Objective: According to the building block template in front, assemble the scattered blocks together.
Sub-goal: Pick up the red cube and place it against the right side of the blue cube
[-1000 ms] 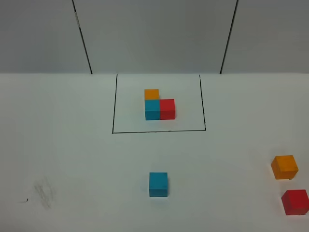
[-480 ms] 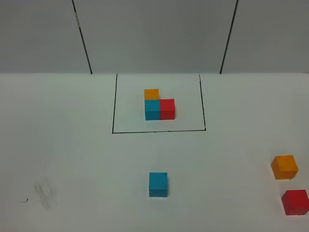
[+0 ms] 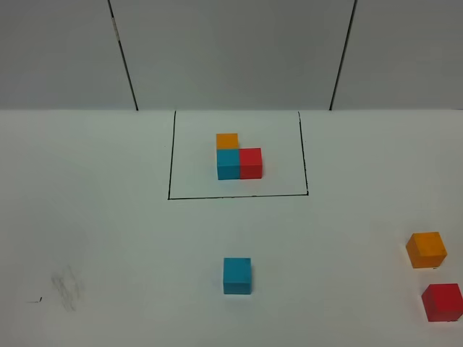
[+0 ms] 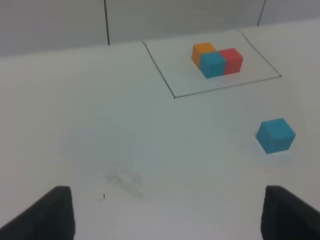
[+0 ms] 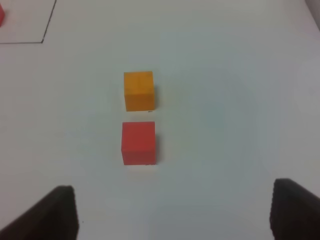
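The building block template (image 3: 237, 160) sits inside a thin black rectangle at the middle back: orange cube behind a cyan-blue cube, red cube to its right. It also shows in the left wrist view (image 4: 216, 59). The scattered cyan-blue cube (image 3: 237, 275) lies near the front middle, also in the left wrist view (image 4: 275, 135). The scattered orange cube (image 3: 426, 249) and red cube (image 3: 443, 302) lie at the far right, also in the right wrist view as orange (image 5: 139, 90) and red (image 5: 138, 143). My left gripper (image 4: 167, 212) and right gripper (image 5: 172, 212) are open and empty. Neither shows in the high view.
The white table (image 3: 108, 238) has a faint grey smudge (image 3: 66, 288) at the front left. A grey back wall (image 3: 231, 50) with two dark vertical lines rises behind the table.
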{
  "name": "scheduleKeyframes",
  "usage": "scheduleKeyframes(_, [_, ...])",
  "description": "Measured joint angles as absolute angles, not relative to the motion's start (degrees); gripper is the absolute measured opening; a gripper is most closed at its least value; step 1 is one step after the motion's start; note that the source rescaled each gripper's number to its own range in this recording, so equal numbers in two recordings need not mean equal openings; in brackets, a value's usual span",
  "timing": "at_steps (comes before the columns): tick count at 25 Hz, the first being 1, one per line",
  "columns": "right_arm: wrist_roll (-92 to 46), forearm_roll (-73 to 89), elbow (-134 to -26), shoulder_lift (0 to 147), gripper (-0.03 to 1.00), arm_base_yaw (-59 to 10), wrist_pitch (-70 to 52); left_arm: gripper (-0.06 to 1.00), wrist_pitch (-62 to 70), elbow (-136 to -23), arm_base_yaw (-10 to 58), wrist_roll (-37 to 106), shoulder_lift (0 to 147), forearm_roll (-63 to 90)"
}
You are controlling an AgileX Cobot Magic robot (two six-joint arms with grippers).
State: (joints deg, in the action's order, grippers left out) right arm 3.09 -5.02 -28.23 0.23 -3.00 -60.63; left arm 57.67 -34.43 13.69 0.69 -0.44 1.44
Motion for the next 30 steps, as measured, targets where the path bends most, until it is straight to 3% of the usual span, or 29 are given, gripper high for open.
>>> scheduleKeyframes(18, [3.09,-5.02,-28.23,0.23,0.61,-3.0,-60.63,0.72,60.95,-29.14,13.24,-2.05,-0.44,1.35])
scheduleKeyframes(30, [3.09,-5.02,-28.23,0.23,0.61,-3.0,-60.63,0.72,60.96,-29.14,-2.16,-2.05,-0.44,1.23])
